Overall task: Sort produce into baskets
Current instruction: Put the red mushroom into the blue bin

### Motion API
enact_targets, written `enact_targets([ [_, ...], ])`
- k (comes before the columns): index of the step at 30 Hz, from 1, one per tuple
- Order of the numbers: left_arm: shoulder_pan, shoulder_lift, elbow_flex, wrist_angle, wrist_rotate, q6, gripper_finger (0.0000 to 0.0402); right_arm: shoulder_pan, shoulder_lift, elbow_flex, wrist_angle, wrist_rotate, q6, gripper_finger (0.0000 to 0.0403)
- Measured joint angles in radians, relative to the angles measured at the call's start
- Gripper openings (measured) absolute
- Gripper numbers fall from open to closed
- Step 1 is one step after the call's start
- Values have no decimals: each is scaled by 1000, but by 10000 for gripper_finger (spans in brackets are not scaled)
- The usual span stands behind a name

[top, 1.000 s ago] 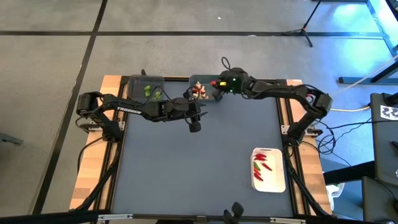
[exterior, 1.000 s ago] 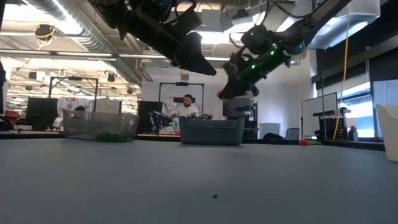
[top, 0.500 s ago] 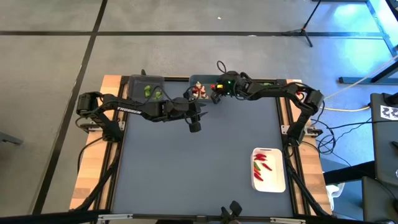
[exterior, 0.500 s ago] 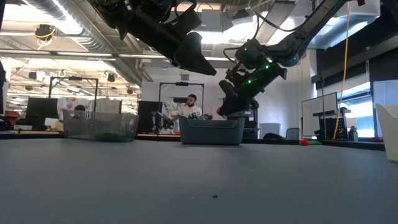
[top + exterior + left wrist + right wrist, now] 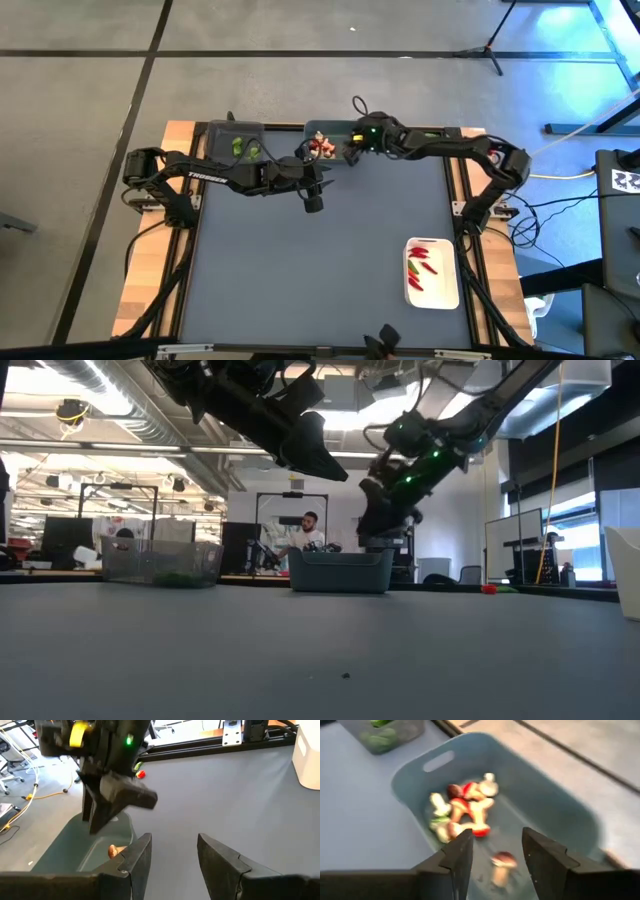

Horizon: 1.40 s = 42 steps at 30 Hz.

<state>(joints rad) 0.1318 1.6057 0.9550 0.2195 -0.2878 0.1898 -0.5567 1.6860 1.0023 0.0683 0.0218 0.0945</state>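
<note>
The grey-teal bin [image 5: 328,143] stands at the table's far edge and holds several pale tan-white and red pieces [image 5: 465,812]. My right gripper [image 5: 495,855] hangs open just above the bin, touching nothing. One red-capped piece [image 5: 502,864] shows inside the bin below the gap between its fingers. The dark grey bin [image 5: 238,145], left of the teal one, holds green pieces [image 5: 240,148]. The white tray [image 5: 432,272] at the near right holds red chilies [image 5: 420,262]. My left gripper [image 5: 313,200] waits open above the table, on the near side of the teal bin.
One small red piece [image 5: 140,774] lies on the grey mat to the right of the teal bin, also seen in the low view [image 5: 488,589]. Wooden rails [image 5: 180,135] border the mat. People sit in the room beyond the table [image 5: 305,532].
My right gripper dipped toward the grey-teal bin with a small red-capped piece at its fingertips, then opened and let the piece go. The piece is now in the bin, and the gripper has risen a little.
</note>
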Motion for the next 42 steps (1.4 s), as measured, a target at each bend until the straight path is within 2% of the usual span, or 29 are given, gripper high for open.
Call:
enact_targets([
  [4,0,0,0,0,0,0,155,0,-84,0,-120,99,-43,168],
  [11,0,0,0,0,0,-2,155,-3,-214,0,-404,377,-102,165],
  [14,0,0,0,0,0,-5,155,-34,-237,0,-513,435,-101,165],
  [18,0,0,0,0,0,-4,155,-116,-234,0,-637,433,-74,165],
  [22,0,0,0,0,0,-3,155,-206,-229,-28,-673,398,-29,165],
  [27,0,0,0,1,0,-5,155,-309,-228,-99,-625,294,11,165],
  [33,0,0,0,2,0,-4,155,-394,-228,-157,-548,272,6,165],
  [38,0,0,0,2,0,-4,155,-442,-227,-167,-491,191,-3,165],
  [42,0,0,0,2,0,-4,155,-455,-194,-167,-477,184,-10,165],
])
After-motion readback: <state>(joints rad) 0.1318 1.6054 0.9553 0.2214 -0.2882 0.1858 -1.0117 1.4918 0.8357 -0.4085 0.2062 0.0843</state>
